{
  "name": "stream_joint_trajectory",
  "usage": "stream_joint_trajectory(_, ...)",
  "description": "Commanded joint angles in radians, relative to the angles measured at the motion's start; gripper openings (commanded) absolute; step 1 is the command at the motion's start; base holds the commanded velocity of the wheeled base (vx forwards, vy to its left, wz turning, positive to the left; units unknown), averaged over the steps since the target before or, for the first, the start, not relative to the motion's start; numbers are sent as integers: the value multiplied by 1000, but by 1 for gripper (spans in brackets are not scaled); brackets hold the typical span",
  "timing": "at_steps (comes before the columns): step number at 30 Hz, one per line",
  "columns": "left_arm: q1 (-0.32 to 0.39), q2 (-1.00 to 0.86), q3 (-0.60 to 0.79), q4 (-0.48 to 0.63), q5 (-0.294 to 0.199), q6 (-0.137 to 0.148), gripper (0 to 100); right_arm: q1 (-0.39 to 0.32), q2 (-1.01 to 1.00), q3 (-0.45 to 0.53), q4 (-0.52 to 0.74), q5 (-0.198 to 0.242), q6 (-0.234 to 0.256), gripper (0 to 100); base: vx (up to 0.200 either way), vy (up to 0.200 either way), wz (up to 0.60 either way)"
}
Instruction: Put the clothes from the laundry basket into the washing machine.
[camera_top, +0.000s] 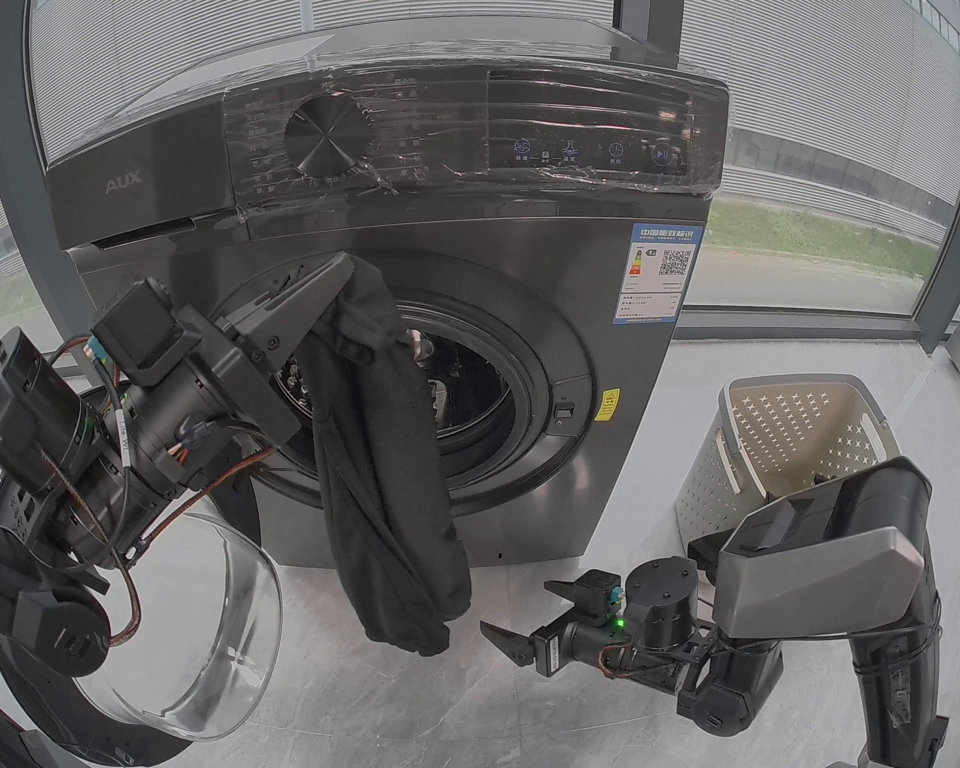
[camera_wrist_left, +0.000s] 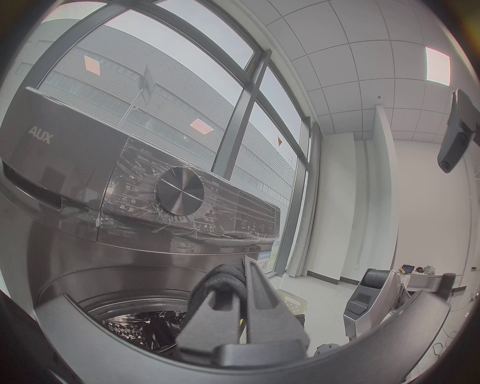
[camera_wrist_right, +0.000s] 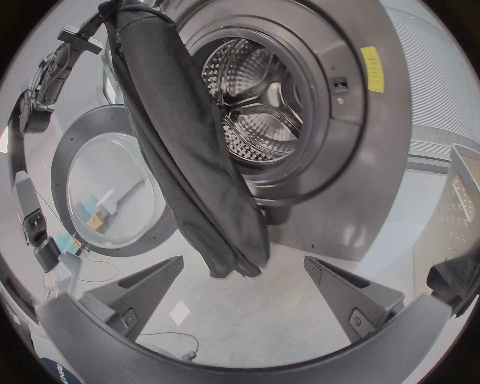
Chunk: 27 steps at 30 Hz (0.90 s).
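A long black garment (camera_top: 385, 470) hangs in front of the open washing machine (camera_top: 560, 300), its upper end pinched in my left gripper (camera_top: 340, 275), which is shut on it at the top left of the drum opening (camera_top: 470, 390). The left wrist view has the cloth (camera_wrist_left: 220, 282) bunched between the fingers (camera_wrist_left: 262, 310). The garment's lower end dangles close to the floor. My right gripper (camera_top: 528, 612) stands open low over the floor, to the right of the hanging cloth (camera_wrist_right: 195, 150), with nothing between its fingers. The white laundry basket (camera_top: 800, 440) stands at the right, behind my right arm.
The machine's round glass door (camera_top: 190, 620) is swung open at the lower left, under my left arm. A dark piece of cloth (camera_wrist_right: 457, 282) hangs over the basket's rim. Grey floor tiles (camera_top: 420, 700) stretch in front of the machine, and tall windows (camera_top: 830, 150) stand behind.
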Motion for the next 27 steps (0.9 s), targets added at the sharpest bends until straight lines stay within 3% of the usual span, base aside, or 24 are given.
stream_joint_trajectory(1,-3,-3,-6,-1,-1,-1,0,-5,43,-70,5,25,-1,100,0,0,0)
stream_joint_trajectory(11,-9,-6,-3,-6,-3,-1,0,-60,170,-214,8,40,-31,100,0,0,0)
stream_joint_trajectory(27,-9,-6,2,-12,-6,-2,0,-34,216,-312,30,72,-31,100,0,0,0)
